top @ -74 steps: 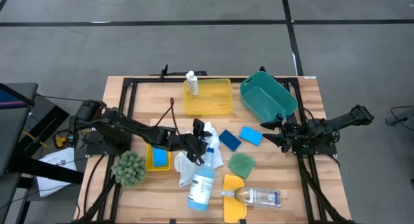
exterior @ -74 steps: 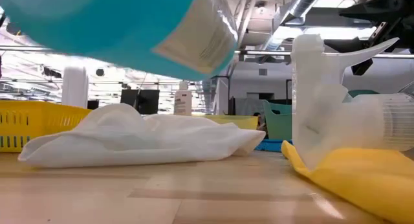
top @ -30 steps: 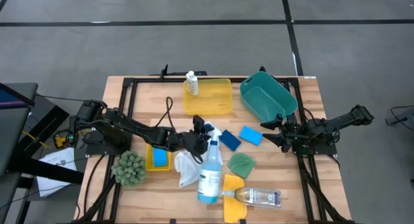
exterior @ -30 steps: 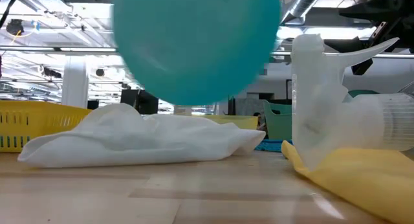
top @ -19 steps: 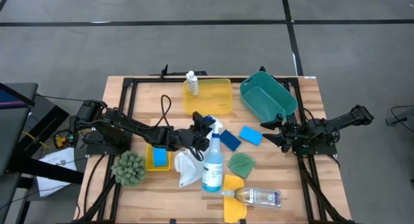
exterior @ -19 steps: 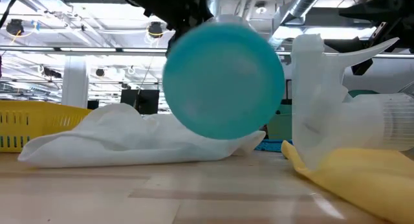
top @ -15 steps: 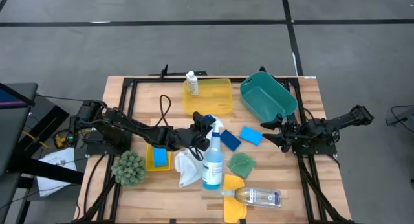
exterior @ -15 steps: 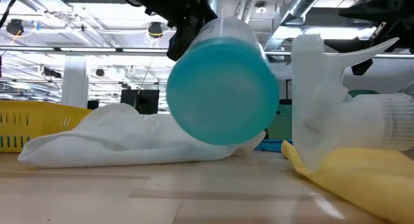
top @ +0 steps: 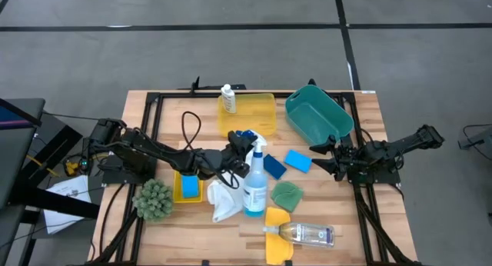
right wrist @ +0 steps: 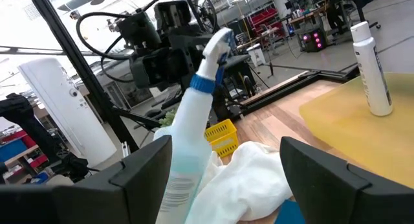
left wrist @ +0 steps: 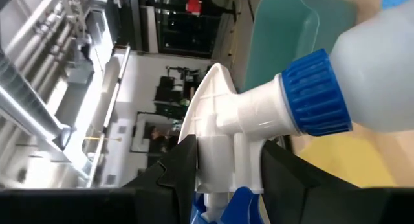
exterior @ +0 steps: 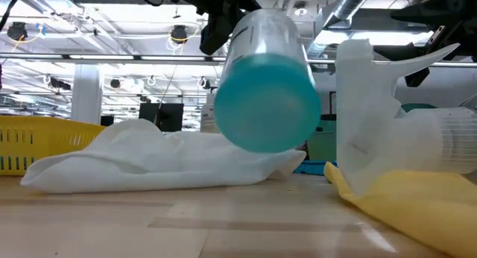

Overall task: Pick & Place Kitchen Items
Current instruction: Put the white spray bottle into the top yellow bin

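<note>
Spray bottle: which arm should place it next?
Left. Its end effector is already clamped on the spray bottle at the trigger head, holding it off the table. The right end effector waits open by the teal bin.

Free room: bare light wooden tabletop (top: 165, 239) along the lower left edge of the high view, and a bare strip at far right below the idle right gripper (top: 317, 157) (fingers spread).

Obstacles, centre: blue-liquid spray bottle (top: 254, 185) hanging tilted from the left gripper (top: 244, 144), over the crumpled white cloth (top: 222, 200).

Lower right: green cloth (top: 287, 194), yellow cloth (top: 277, 227), clear plastic bottle (top: 307, 234) lying flat.

Upper area: large yellow tray (top: 247, 116) carrying a white bottle (top: 228, 99); teal plastic bin (top: 317, 114).
</note>
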Action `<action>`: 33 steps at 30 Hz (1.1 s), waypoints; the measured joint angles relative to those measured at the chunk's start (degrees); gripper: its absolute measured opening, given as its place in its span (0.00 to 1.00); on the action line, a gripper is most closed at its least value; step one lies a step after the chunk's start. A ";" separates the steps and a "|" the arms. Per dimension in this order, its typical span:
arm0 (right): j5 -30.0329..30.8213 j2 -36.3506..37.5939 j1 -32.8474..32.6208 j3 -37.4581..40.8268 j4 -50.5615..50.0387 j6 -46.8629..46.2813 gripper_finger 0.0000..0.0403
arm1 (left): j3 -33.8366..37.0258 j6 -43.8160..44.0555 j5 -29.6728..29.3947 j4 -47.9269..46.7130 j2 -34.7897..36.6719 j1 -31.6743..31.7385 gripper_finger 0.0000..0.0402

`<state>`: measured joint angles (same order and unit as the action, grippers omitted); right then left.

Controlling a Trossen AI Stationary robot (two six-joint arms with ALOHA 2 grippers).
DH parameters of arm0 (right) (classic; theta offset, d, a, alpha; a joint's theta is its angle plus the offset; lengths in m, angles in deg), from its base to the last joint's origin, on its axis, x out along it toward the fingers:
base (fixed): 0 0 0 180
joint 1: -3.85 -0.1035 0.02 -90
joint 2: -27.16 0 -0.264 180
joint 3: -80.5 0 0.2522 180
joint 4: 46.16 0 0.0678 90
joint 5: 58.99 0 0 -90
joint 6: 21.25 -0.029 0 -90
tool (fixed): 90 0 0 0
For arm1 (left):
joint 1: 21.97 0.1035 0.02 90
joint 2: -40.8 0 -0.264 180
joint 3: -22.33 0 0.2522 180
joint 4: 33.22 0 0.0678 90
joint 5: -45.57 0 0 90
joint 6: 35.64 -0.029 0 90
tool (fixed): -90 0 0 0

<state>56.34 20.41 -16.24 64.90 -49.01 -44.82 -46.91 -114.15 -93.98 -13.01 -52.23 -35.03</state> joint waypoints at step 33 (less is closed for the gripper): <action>0.00 0.01 -0.01 0.02 -0.24 0.00 0.69 | 0.00 -37.50 -1.16 22.62 0.00 -11.00 0.32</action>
<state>56.34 20.43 -16.25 64.92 -49.25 -44.82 -46.91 -151.64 -95.13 9.61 -52.23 -46.02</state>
